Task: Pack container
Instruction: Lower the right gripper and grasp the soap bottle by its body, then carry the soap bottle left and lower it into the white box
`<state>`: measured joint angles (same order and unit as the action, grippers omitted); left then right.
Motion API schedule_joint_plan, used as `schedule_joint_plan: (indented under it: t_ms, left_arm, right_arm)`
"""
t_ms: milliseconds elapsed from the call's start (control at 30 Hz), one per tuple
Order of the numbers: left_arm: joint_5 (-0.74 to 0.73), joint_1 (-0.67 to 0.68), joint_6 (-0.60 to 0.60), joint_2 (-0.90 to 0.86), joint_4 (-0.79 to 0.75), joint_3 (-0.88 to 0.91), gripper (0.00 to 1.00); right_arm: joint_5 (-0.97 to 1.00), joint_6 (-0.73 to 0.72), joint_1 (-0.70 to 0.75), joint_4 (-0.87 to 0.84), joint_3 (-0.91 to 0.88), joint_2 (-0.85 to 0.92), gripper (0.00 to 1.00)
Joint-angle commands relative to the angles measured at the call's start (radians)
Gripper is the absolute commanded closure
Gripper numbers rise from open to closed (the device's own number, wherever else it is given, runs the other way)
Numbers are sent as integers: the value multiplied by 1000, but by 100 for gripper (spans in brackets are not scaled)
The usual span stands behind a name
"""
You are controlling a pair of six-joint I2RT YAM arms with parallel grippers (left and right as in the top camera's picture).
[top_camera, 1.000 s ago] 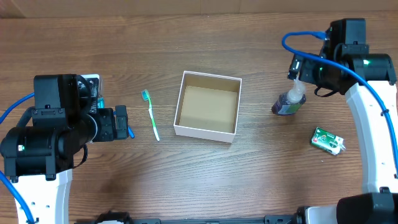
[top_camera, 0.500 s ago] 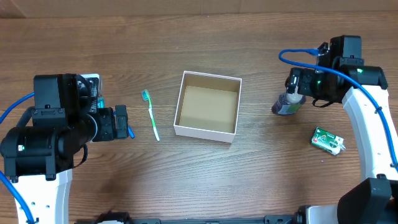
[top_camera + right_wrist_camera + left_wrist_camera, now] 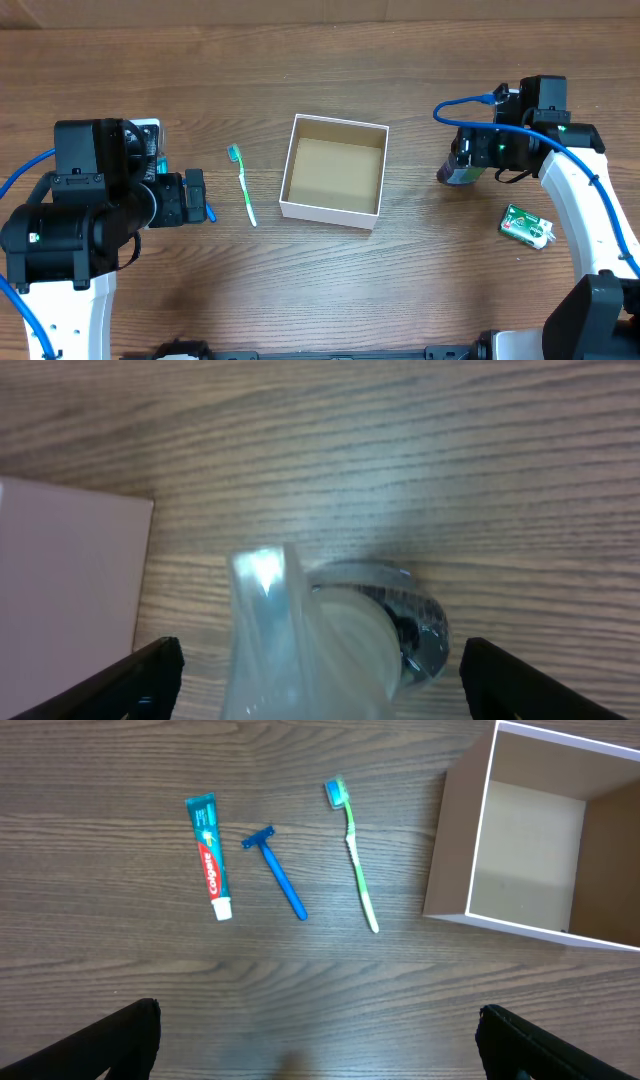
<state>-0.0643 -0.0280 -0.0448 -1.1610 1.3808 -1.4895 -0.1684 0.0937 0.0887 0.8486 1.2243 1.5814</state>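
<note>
Left of the container (image 3: 330,212), toothbrush (image 3: 352,850), razor (image 3: 280,885) and toothpaste (image 3: 209,855) lie apart.

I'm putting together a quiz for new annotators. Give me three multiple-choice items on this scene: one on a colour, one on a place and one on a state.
1. The razor is:
A) red
B) blue
C) white

2. The toothbrush lies:
A) in the box
B) on the table beside the box
C) across the razor

3. The box is:
A) empty
B) lidded
C) tipped on its side

Answers:
1 B, since its head and handle show blue in the left wrist view.
2 B, since the overhead view shows it on bare wood, apart from the box wall.
3 A, since only the brown floor shows inside the open top.
</note>
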Motion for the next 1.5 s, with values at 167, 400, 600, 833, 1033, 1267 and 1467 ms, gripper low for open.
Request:
schedule_joint_plan:
  t_ms: [167, 400, 600, 833, 1033, 1267, 1467]
  left_arm:
    - [-3, -6, 23, 2, -1, -24, 0]
    - [-3, -6, 23, 2, 0, -24, 0]
    - [-3, -6, 23, 2, -1, -24, 0]
    - [1, -6, 23, 2, -1, -24, 0]
    - [16, -6, 23, 2, 0, -24, 0]
    - [16, -6, 23, 2, -1, -24, 0]
    - [21, -6, 23, 2, -1, -24, 0]
  right_arm:
    - [-14, -1, -9, -38, -4, 1, 27]
    - [-17, -19, -9, -48, 2, 1, 49]
    - [-17, -19, -9, -51, 2, 1, 56]
    - [-17, -18, -9, -58, 4, 1, 71]
    - [-17, -18, -9, -32, 47, 1, 83]
    - [-16, -19, -23, 84, 177, -4, 96]
    - [37, -20, -151, 204, 372, -38, 96]
